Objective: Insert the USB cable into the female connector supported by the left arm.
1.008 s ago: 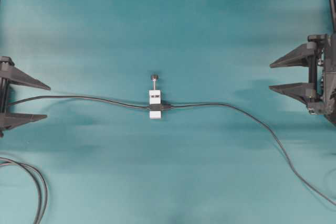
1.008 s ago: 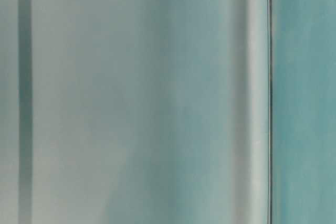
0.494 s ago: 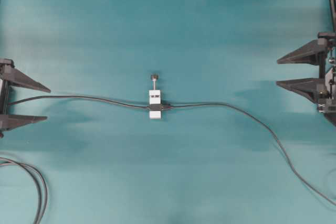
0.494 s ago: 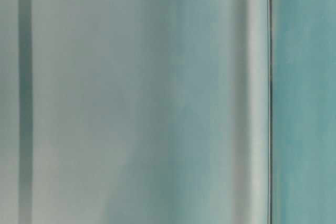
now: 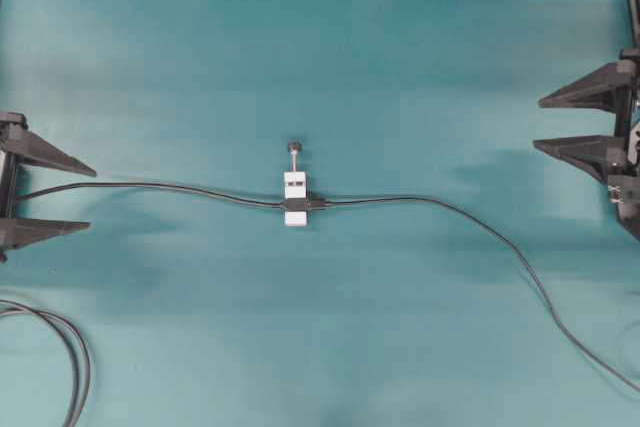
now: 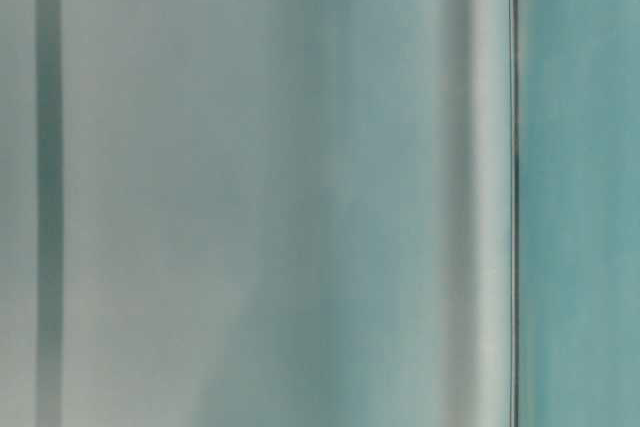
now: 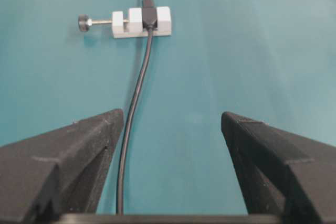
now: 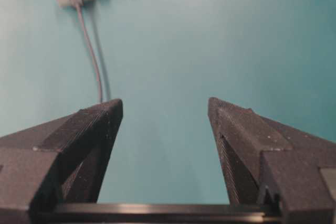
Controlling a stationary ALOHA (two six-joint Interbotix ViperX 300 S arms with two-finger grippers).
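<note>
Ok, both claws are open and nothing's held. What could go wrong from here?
1. The thin black cable runs between the fingers of the left claw. Moving that arm could snag it and drag the female connector, which lies unheld on the mat.
2. The table-level view shows only blur, so how the plug sits can't be checked from the side.

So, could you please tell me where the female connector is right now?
In the overhead view the female connector lies on the teal table near the centre, between both open grippers, thin black cables running off either side.
</note>
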